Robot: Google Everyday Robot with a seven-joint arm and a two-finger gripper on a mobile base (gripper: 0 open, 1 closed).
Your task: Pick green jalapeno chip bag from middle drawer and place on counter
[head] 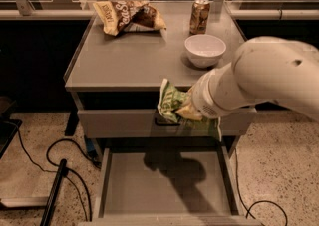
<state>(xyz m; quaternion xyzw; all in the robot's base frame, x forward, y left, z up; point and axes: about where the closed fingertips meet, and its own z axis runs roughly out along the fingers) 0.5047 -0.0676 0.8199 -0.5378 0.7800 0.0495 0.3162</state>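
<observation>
Middle drawer (pixel 164 192) open, pincer (pixel 186 112) above, holding green chip bag (pixel 169 101)

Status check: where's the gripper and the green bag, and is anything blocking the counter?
Gripper at counter front edge, shut on green jalapeno chip bag. Bag above middle drawer, not yet on counter. White bowl on counter right.

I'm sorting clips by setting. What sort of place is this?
Likely a lab mock-up of an office kitchenette: a metal counter with a brown chip bag, soda can and white bowl, on a speckled floor. The gripper holds the green jalapeno chip bag above the open middle drawer.
</observation>
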